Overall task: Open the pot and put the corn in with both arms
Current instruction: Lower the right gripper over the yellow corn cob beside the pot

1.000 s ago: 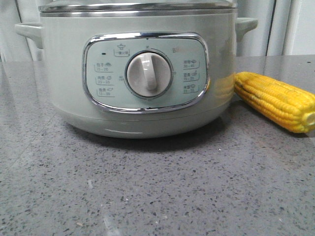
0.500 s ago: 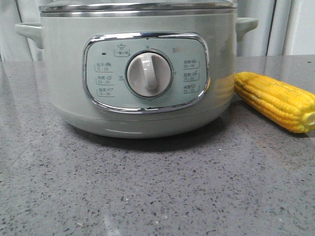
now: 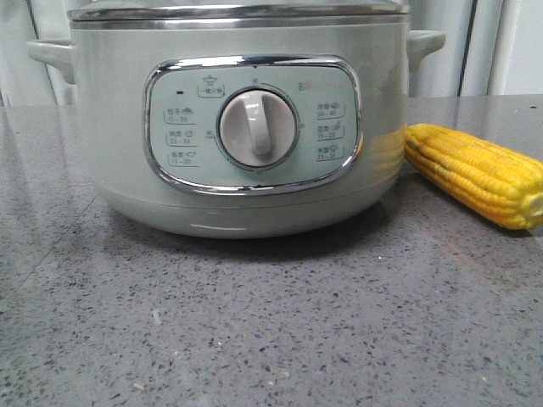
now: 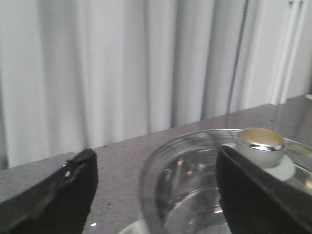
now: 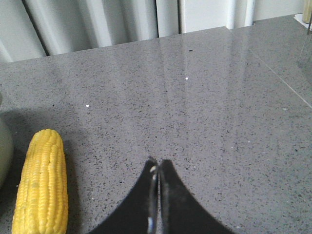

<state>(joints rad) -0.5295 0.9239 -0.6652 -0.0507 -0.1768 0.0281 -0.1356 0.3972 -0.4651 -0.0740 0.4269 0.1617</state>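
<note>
Left gripper [image 4: 156, 195] spread wide above glass lid [image 4: 195, 195], short of its smooth, likely slippery knob [image 4: 262, 145]. Right gripper [image 5: 157, 168] pinched together, empty. Corn [image 3: 475, 174] lying just right of pot [image 3: 237, 127]; firm, light, best taken mid-cob.

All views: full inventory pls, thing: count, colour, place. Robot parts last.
pot: 1, pale sage green, centre of the counter, chrome-framed panel facing the front camera
dial: 1, cream, middle of the pot's panel
lid: 1, clear glass, on the pot
knob: 1, silver with a gold top, on the lid
corn: 1, yellow, lying on the counter right of the pot
counter: 1, grey speckled, under everything
curtain: 1, pale grey, behind the counter
left gripper: 1, black, open, above the lid
right gripper: 1, black, shut, empty, over bare counter beside the corn
</note>
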